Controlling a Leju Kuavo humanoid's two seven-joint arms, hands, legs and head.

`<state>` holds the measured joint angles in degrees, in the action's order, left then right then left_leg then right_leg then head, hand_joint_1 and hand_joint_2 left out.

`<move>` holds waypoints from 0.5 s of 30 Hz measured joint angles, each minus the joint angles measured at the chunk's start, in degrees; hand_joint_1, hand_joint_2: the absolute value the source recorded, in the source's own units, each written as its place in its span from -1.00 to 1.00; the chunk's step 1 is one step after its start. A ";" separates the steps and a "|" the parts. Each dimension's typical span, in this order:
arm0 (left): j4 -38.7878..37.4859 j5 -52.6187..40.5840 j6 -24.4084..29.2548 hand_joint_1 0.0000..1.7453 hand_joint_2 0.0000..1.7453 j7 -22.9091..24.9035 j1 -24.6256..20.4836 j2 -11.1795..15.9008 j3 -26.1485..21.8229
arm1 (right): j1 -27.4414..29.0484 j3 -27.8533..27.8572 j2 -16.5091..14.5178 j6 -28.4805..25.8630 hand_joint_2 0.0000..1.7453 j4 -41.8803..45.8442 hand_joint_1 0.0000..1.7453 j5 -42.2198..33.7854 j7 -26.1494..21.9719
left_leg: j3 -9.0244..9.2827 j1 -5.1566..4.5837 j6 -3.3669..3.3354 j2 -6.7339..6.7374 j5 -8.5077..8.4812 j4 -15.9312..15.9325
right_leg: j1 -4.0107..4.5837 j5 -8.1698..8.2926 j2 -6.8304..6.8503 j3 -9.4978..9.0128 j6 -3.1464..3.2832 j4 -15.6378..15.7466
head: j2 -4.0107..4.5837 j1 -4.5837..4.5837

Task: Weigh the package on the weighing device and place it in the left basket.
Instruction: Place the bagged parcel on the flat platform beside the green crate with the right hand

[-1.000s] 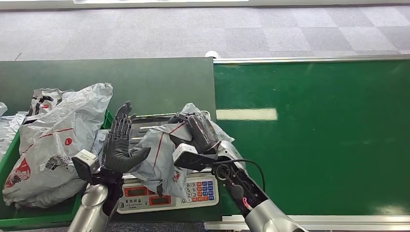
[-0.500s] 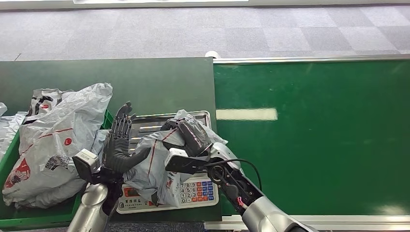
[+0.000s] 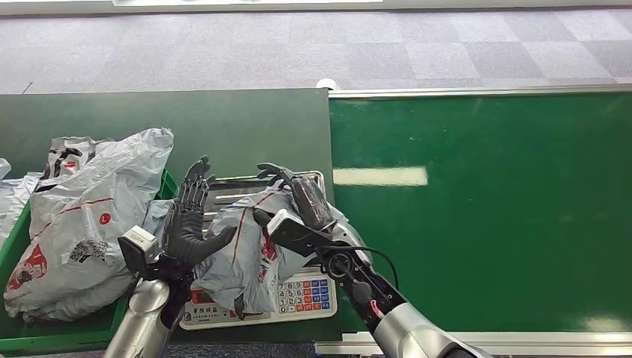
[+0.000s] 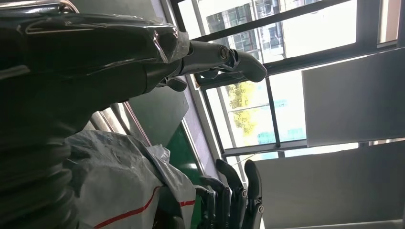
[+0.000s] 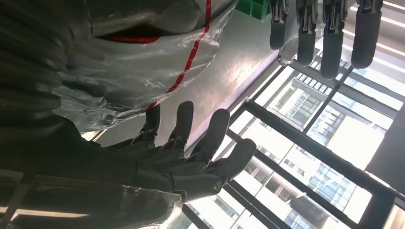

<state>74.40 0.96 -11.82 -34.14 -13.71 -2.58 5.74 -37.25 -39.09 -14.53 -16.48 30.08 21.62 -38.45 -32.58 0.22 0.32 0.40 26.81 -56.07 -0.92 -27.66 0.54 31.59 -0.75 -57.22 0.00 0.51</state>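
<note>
The package (image 3: pixel 246 250), a grey plastic mailer with a red stripe, lies slumped on the scale (image 3: pixel 261 298) between the two hands; its lower edge hangs over part of the keypad and display.

The left hand (image 3: pixel 188 224) stands upright beside the package's left flank, fingers straight and slightly apart, thumb angled toward the bag; it holds nothing. The right hand (image 3: pixel 298 200) is opening on the package's right side with fingers still slightly bent, palm against the film; it does not appear to clasp anything.

The basket (image 3: pixel 22 339) sits beyond the left hand's back, already heaped with other mailers (image 3: pixel 89 216).

Risks, as judgement:
- the film is slick and slack; two flat palms may squeeze it and let it slide out downward during a lift
- the bag's overhang on the keypad may press keys or spoil the reading
- the left hand stands between package and basket; a sideways push may jam the bag against it
- the heap is high; a dropped bag may roll off the pile back toward the fingers.
</note>
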 joint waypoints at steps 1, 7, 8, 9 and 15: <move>-0.14 0.00 0.00 -1.00 1.00 0.03 -0.14 0.00 0.03 | 0.05 0.31 0.01 0.13 1.00 0.10 -1.00 -0.88 -0.33 | 0.00 0.00 0.00 0.00 0.00 0.00 | 0.00 0.00 0.00 0.00 0.00 0.00 | 0.00 0.01; -0.47 0.03 0.32 -1.00 1.00 0.15 -0.33 0.02 0.12 | 2.48 2.64 0.80 1.28 1.00 5.40 -1.00 -7.06 -1.50 | 0.00 0.00 0.00 0.00 0.00 0.00 | 0.00 0.00 0.00 0.00 0.00 0.00 | 0.00 0.01; -0.46 0.05 0.37 -1.00 1.00 0.20 -0.30 0.04 0.12 | 3.19 2.89 1.11 1.52 1.00 6.82 -1.00 -7.47 -1.52 | 0.00 0.00 0.00 0.00 0.00 0.00 | 0.00 0.00 0.00 0.00 0.00 0.00 | 0.00 0.01; -0.46 0.08 0.39 -1.00 1.00 0.26 -0.25 0.06 0.11 | 4.02 3.15 1.47 1.81 1.00 8.46 -1.00 -7.74 -1.53 | 0.00 0.00 0.00 0.00 0.00 0.00 | 0.00 0.00 0.00 0.00 0.00 0.00 | 0.00 0.01; -0.14 -0.19 0.48 -1.00 1.00 0.51 0.27 0.07 0.01 | 8.47 5.23 3.42 5.26 1.00 17.80 -1.00 -9.30 -1.57 | 0.00 0.00 0.00 0.00 0.00 0.00 | 0.00 0.00 0.00 0.00 0.00 0.01 | 0.00 0.01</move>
<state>74.26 0.77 -11.34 -33.63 -13.43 -2.52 5.75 -28.77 -33.86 -11.11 -11.22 47.88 12.32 -40.01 -32.58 0.21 0.32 0.40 26.81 -56.06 -0.92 -27.66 0.55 31.59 -0.75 -57.21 0.00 0.51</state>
